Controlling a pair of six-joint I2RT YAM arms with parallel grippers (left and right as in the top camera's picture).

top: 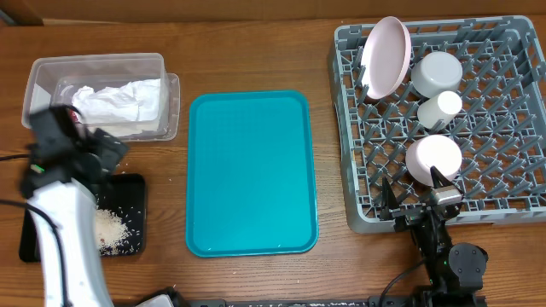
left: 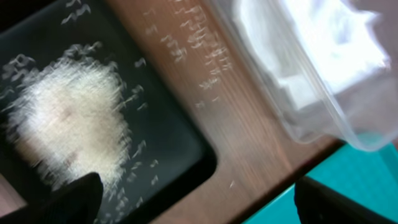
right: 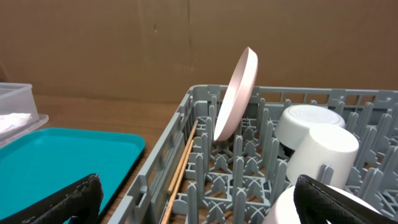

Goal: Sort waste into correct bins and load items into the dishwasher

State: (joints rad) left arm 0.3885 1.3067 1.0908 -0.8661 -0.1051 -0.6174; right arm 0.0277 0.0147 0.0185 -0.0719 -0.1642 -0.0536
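My left gripper (top: 104, 153) (left: 199, 208) is open and empty, above the far edge of the black tray (top: 132, 192) (left: 174, 130), which holds loose rice. The clear tub (top: 94, 68) (left: 323, 118) behind it holds the crumpled white napkin (top: 115, 102) (left: 298, 37). A bit of red wrapper shows. The grey dish rack (top: 503, 128) (right: 155, 168) holds the upright large pink plate (top: 384, 55) (right: 236, 93), an overturned bowl (top: 437, 72) (right: 305, 121), a whitish cup (top: 439, 108) (right: 323, 149), a pale round dish (top: 432, 158) and chopsticks (right: 183, 165). My right gripper (top: 418, 200) (right: 199, 208) is open and empty at the rack's front edge.
A flat teal serving tray (top: 252, 170) (right: 56, 155) (left: 367, 168) lies between the bins and the rack. A few stray rice grains lie on the wooden table (left: 211, 81) between the black tray and the tub.
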